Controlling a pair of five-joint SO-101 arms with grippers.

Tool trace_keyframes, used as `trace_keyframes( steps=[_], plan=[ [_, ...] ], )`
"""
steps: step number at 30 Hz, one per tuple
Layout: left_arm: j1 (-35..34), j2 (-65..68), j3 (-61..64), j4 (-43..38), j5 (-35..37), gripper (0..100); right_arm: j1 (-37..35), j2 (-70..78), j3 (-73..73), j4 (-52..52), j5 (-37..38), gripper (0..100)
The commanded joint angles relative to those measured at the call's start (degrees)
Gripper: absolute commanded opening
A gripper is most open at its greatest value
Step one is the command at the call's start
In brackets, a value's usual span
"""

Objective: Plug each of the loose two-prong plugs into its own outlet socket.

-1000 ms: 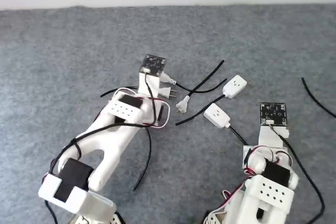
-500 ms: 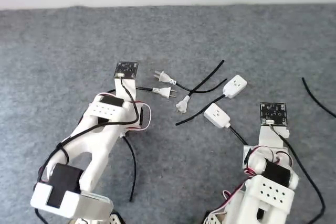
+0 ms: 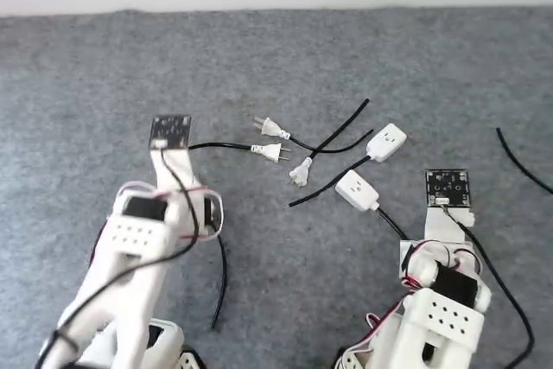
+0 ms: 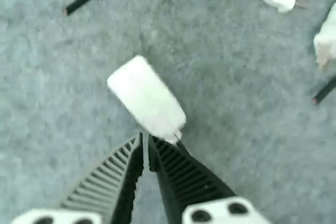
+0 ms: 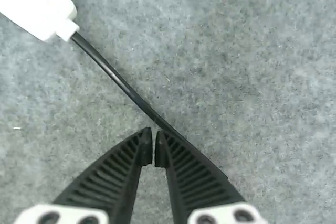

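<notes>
High view: three plugs (image 3: 276, 153) lie on the desk (image 3: 86, 58) near two sockets (image 3: 356, 189). Left jaws are together, a white block (image 4: 147, 100) at their tip. Right jaws are together over a black cord (image 5: 115, 80). Plugs look light and hard, cords floppy; pinch the white body, not the prongs.

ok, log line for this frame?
left gripper shut | right gripper shut, over socket cable | plugs loose | sockets empty
</notes>
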Motion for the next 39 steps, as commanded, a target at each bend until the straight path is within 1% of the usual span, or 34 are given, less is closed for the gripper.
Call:
trace_keyframes(
  steps=[1,4,7,9,12,15,18,23,27,30,39],
  plan=[
    [-0.6,-3.9,4.3,-4.0,-0.2,2,-0.5,-1.0,-0.4,-1.1,0.7,0.9],
    [-0.7,-4.4,4.7,-5.1,-2.9,2,-0.5,-1.1,-0.4,-1.2,0.7,0.9],
    [-0.7,-4.0,3.5,-5.3,-2.9,2,-0.5,-1.2,-0.4,-1.0,0.8,0.9],
    [-0.8,-4.0,3.3,-7.0,-2.9,2,-0.5,-1.3,-0.4,-1.0,0.8,0.9],
    [-3.4,-3.9,3.3,-11.3,-2.9,2,-0.5,-1.3,-0.4,-1.0,0.8,0.9],
    [-4.7,-3.3,2.7,-12.0,-2.9,2,-0.5,-1.2,-0.4,-1.0,0.8,0.9],
    [-4.4,1.6,1.2,-12.0,-2.8,2,-0.5,-1.2,-0.4,-1.0,0.8,0.9],
    [-3.8,15.8,-7.3,-12.0,-2.8,2,-0.5,-1.1,-0.4,-0.9,0.8,0.9],
    [-2.1,25.5,-15.7,-11.8,-2.8,2,-0.4,-1.1,-0.4,-0.9,0.8,0.9],
    [0.3,28.7,-19.9,-10.5,-2.8,2,-0.4,-1.1,-0.4,-0.9,0.8,0.9],
    [10.4,32.1,-23.3,-10.5,-2.8,2,-0.6,-1.1,-0.4,-1.4,0.8,0.9]
  ],
)
